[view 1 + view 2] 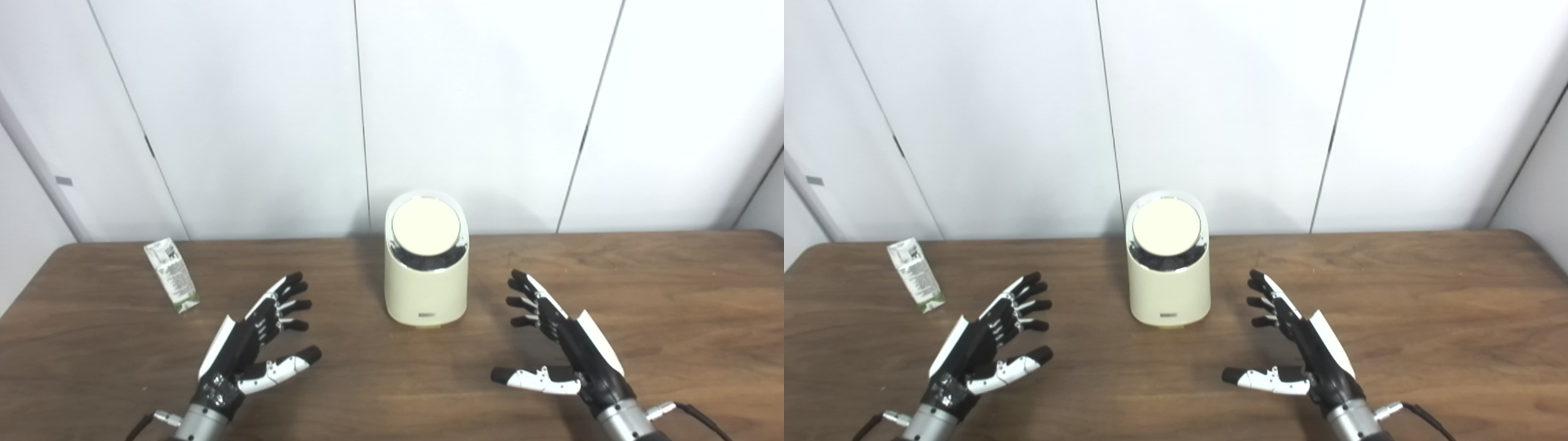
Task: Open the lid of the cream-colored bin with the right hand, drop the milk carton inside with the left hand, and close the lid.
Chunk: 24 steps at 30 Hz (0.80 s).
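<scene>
1. The milk carton (172,274) stands upright at the table's (674,294) far left, its long axis vertical and leaning slightly left at the top.
2. The left hand (257,343) hovers empty, fingers spread, between carton and bin.
3. The cream-colored bin (426,288) stands centre; its round lid (425,228) is shut, slanted toward the robot.
4. The right hand (560,343) waits, splayed and empty. It should probably press the lid's near edge squarely, without shoving the bin.
</scene>
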{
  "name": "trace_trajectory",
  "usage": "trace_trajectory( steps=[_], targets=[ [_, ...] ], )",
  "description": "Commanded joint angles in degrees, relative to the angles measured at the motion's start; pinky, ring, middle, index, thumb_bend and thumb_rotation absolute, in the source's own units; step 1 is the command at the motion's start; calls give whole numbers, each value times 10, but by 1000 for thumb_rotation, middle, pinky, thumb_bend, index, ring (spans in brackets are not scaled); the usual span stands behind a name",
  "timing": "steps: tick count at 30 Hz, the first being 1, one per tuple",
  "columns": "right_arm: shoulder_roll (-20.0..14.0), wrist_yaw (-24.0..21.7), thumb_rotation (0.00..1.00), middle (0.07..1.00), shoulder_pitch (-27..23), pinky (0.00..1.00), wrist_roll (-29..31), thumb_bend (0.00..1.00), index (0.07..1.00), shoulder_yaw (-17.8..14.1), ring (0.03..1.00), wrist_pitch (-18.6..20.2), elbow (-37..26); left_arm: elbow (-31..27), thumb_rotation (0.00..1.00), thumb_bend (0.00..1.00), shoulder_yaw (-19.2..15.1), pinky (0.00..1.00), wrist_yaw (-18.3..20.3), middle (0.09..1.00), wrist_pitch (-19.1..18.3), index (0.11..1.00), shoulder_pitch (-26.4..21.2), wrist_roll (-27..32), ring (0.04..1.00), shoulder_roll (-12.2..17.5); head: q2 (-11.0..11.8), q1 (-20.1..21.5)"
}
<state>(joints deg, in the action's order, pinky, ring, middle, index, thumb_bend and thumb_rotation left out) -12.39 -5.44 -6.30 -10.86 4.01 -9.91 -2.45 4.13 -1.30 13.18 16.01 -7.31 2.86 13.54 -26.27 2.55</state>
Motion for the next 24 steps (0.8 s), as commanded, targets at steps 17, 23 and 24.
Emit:
trace_trajectory(
  steps=[17, 23, 24],
  targets=[
    [-5, -5, 311, 929, -37, 760, 23, 725, 939, -19, 862, 0, -9, 20, 360, 753, -8, 702, -18, 888, 12, 940, -50, 0, 808, 0, -32, 8],
    [6, 3, 367, 929, -33, 721, 8, 719, 947, -16, 862, 12, -25, 23, 370, 763, -6, 709, -18, 888, 16, 942, -44, -1, 809, -2, -16, 14],
    [8, 4, 392, 929, -36, 723, 2, 725, 950, -16, 862, 19, -30, 24, 367, 759, -6, 708, -18, 888, 17, 943, -44, -2, 812, -2, -13, 15]
  ],
)
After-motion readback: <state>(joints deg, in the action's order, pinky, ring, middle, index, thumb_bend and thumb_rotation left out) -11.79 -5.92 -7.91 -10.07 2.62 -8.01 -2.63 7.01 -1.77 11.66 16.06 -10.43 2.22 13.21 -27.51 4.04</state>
